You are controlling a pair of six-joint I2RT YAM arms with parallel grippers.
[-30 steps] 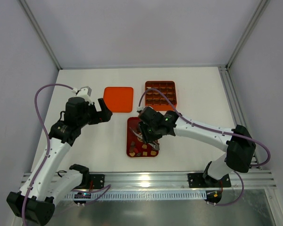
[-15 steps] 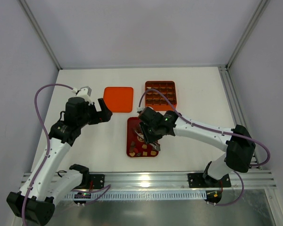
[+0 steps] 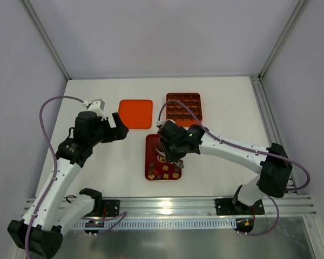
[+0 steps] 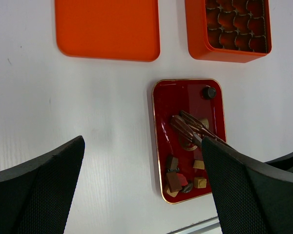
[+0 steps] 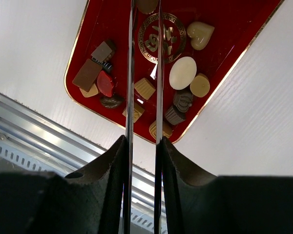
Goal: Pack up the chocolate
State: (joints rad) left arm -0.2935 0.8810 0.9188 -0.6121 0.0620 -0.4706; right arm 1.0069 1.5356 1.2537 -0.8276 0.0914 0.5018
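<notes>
"Did anything move in that last second?"

"Only a little. My right hand (image 5: 145, 7) crept a touch toward the far end of the red tray (image 5: 219, 29), and the left arm did not stir. I took that as the start of a lift, perhaps with one piece already gripped, so the packing had barely advanced."

"How were the hands set?"

"The right hand's long thin blades stood narrow and parallel, with a round brown piece between the tips at the frame's edge. I could not tell whether it was pinched. My left hand (image 4: 142, 144) hung wide and held nothing, over the table (image 4: 88, 122) left of the tray."

"And the chocolate?"

"The chocolate (image 5: 182, 73) lay loose in the tray, mostly at its near end: a cream oval, a cream heart, tan squares, dark lumps and one red piece. The orange box (image 3: 183, 107) stood just beyond the tray, with its lid (image 3: 136, 113) to the left. Brown showed in the cells, but I couldn't say whether it was pieces or liners."
</notes>
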